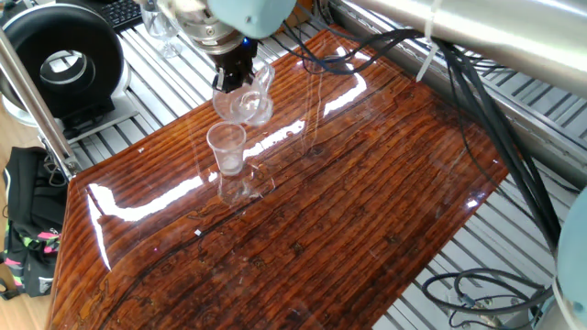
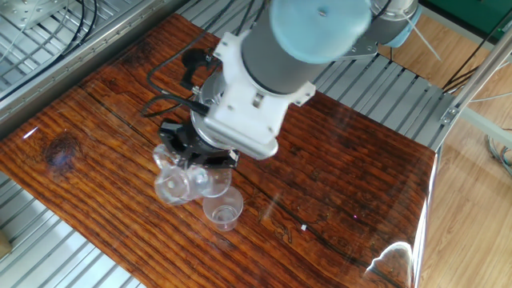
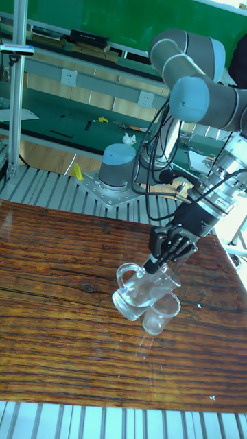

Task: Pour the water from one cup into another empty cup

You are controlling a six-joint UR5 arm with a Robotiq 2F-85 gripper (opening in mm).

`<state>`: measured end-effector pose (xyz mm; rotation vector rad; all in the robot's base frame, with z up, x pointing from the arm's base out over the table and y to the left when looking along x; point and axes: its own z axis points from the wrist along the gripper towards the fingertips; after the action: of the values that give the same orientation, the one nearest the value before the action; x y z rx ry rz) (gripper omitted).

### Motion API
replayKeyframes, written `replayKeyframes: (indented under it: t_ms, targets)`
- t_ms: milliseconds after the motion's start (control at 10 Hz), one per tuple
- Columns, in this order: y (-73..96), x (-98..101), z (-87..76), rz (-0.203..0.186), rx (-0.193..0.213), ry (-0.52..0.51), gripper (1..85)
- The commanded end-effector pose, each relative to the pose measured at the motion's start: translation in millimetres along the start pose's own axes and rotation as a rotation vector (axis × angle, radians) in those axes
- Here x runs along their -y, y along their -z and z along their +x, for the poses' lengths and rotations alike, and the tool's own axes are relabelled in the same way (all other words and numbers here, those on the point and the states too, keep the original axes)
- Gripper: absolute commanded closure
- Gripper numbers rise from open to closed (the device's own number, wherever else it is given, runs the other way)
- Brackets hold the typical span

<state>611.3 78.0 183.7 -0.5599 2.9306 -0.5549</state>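
My gripper [image 3: 167, 252] [image 2: 194, 154] [image 1: 235, 71] is shut on the rim of the one cup [image 3: 139, 293] [image 2: 175, 182] [image 1: 244, 103], a clear handled mug held tilted above the table. Its mouth leans toward the another empty cup [image 3: 161, 314] [image 2: 223, 210] [image 1: 227, 148], a small clear tapered cup standing upright right beside and below the mug's lip. Whether the two touch, I cannot tell. The water is too faint to make out through the glass in any view.
The wooden tabletop [image 1: 348, 211] is glossy with bright reflections. Black cables [image 1: 477, 119] trail from the arm over its right side. Slatted metal rails [image 2: 48, 48] border the table. A round black device [image 1: 62, 62] and another glass [image 1: 162, 29] stand off the table's far left.
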Motion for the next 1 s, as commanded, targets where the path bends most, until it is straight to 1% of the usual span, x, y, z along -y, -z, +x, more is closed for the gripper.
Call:
replayKeyframes:
  t_ms: [0,100,300,400,500,600,700,900]
  targets:
    - [-0.9,-18.7,8.3,-0.147,-0.022,-0.051,84.0]
    - [-2.2,-15.5,10.5,-0.18,-0.025,-0.058,84.0]
    - [-3.9,-23.0,14.8,-0.258,-0.023,-0.074,84.0]
    - [-6.0,-25.0,19.6,-0.278,-0.03,-0.079,84.0]
    - [-10.0,-19.8,24.1,-0.268,-0.032,-0.065,84.0]
    - [-11.0,-15.8,25.0,-0.265,-0.032,-0.058,84.0]
    - [-11.7,-7.6,22.8,-0.251,-0.022,-0.044,84.0]
    - [-10.6,8.2,21.9,-0.24,-0.014,-0.015,84.0]
